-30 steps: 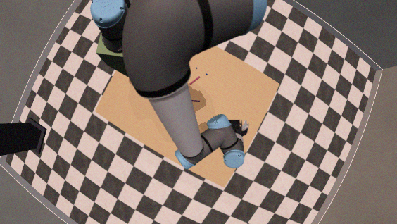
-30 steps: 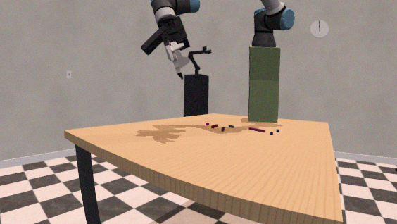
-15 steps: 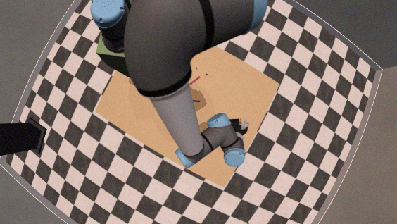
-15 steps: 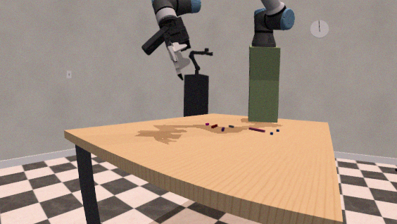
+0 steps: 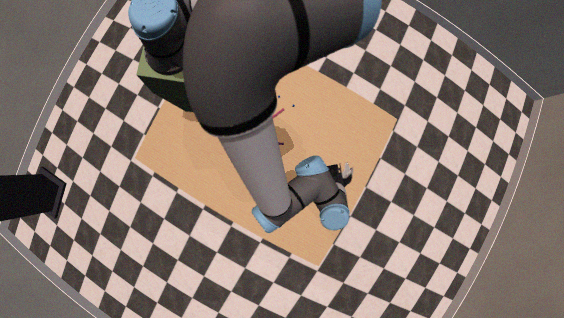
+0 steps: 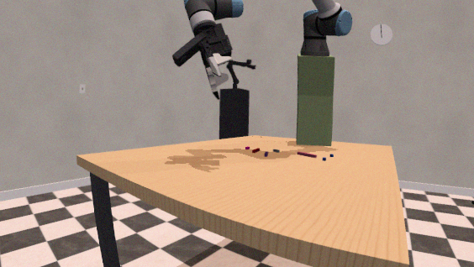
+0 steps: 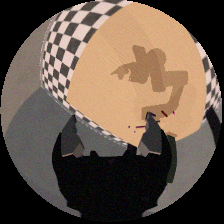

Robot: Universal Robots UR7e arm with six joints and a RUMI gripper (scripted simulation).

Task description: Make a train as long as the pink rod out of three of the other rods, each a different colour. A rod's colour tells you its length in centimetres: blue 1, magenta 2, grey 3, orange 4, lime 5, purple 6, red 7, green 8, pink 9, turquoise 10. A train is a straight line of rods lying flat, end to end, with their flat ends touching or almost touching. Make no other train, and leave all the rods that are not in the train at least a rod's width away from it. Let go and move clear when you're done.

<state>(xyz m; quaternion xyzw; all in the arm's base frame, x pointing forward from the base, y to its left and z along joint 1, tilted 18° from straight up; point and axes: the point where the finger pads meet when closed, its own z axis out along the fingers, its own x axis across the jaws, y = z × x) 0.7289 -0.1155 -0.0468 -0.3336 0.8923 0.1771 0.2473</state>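
Lying on the wooden table (image 5: 350,120) (image 6: 252,189) (image 7: 110,65), pink rod (image 5: 278,113) (image 6: 307,154) (image 7: 140,127), flat, on the green pedestal's side of the scatter. Two blue rods (image 6: 328,157) near one of its ends, apart from each other and from it. Across a gap, in the exterior view: grey rod (image 6: 276,150), purple rod (image 6: 265,154), dark red rod (image 6: 255,150), magenta rod (image 6: 247,148), loosely spread. No three-rod train among those visible.

Overhead sight line badly blocked: arm (image 5: 240,60) (image 6: 199,17) covers the middle of the table; part of the pink rod and most of the other group hidden beneath it. Arm shadow (image 6: 195,157) (image 7: 160,75) falls over the wood. In the wrist view one finger cuts in close to the rods.

Gripper (image 5: 347,171) (image 6: 222,79) (image 7: 110,114) high above the wood, well apart from every rod, tilted, fingers spread wide, nothing between them.

Farther out: green pedestal (image 5: 162,82) (image 6: 315,101) carries the arm's base; black pedestal (image 6: 234,113) beyond the table, thin black stand (image 6: 235,75) on top. Round clock (image 6: 381,34) and small plate (image 6: 82,88) on the grey wall. Checkered floor (image 5: 425,130) (image 6: 143,243) (image 7: 62,50) around and below.
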